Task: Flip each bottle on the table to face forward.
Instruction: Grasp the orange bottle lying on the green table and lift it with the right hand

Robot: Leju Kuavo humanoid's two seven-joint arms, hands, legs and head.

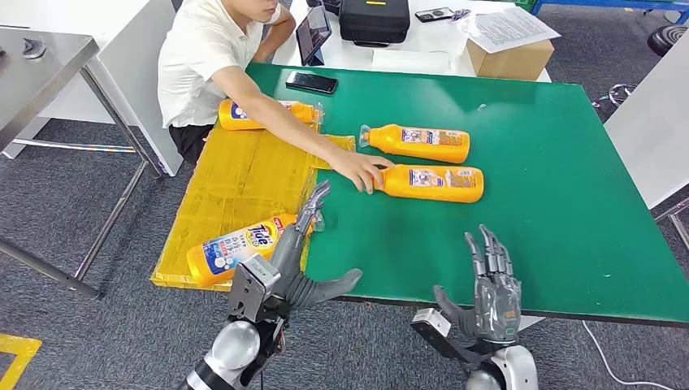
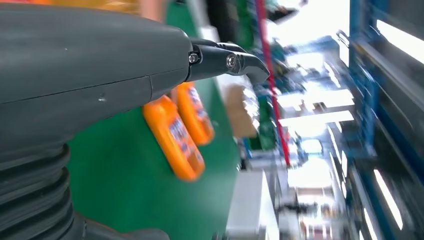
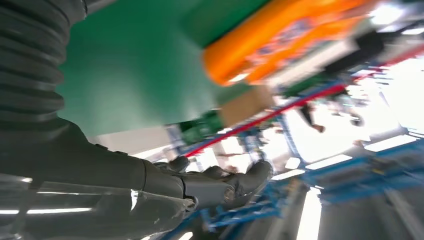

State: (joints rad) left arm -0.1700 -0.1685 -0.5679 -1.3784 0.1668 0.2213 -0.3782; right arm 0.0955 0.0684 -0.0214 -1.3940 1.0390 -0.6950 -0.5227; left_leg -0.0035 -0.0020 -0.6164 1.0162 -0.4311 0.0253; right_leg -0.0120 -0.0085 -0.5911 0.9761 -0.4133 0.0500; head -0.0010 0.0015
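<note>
Green felt covered the tabletop point(image 1: 552, 203) in front of you, with a flattened yellow cardboard sheet point(image 1: 236, 175) lying over its left edge. A person in a white shirt point(image 1: 199, 57) sat at the far left corner, one hand point(image 1: 361, 171) resting on the cap end of a bottle.

You had four orange bottles, all on their sides. Two lay in the middle of the tabletop, one behind the other: the far middle bottle point(image 1: 418, 143) and the near middle bottle point(image 1: 432, 183), each showing a small-print label too fine to read. The far left bottle point(image 1: 260, 115) lay on the cardboard under the person's arm. The Tide bottle point(image 1: 236, 248), brand name readable, lay at the cardboard's near edge.

Your left hand point(image 1: 296, 260) hovered just beside the Tide bottle's cap end, fingers spread, holding nothing. Your right hand point(image 1: 487, 284) stood at the near edge, fingers upright and apart, also empty.

Beyond the far edge you could see a brown box point(image 1: 512, 57) topped with printed papers, a black case point(image 1: 374, 20), a tablet point(image 1: 313, 34), and a phone point(image 1: 311, 81) on the green surface.
</note>
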